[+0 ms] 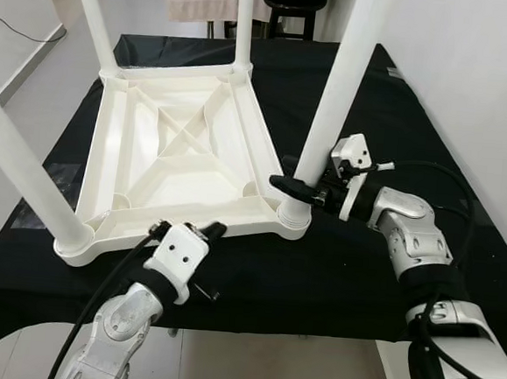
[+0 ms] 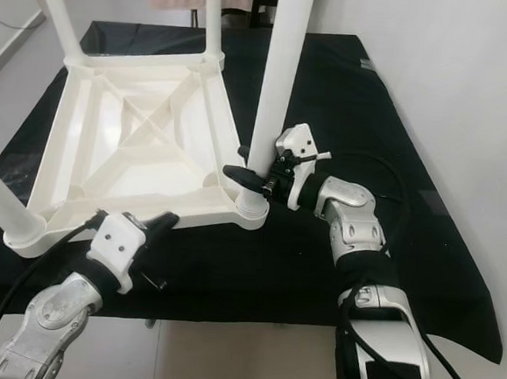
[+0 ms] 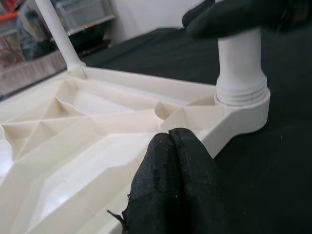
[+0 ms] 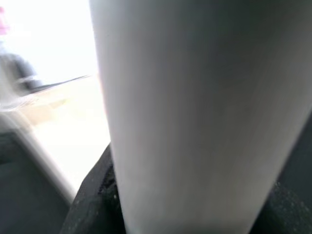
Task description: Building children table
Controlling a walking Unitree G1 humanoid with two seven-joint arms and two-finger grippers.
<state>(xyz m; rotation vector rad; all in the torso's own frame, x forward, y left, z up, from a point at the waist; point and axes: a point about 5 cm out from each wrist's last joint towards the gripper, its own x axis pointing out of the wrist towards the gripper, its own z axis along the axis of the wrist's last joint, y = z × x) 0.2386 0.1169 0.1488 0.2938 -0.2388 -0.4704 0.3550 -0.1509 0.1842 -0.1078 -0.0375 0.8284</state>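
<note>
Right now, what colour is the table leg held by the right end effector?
White. The table leg shows best in the left eye view, gripped near its base by the right end effector.

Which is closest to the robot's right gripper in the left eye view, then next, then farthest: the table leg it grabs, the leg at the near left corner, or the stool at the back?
1. The table leg at the near right corner; the right gripper is clamped around it.
2. The near left leg, across the upturned tabletop.
3. The dark stool, beyond the table's far edge.
</note>
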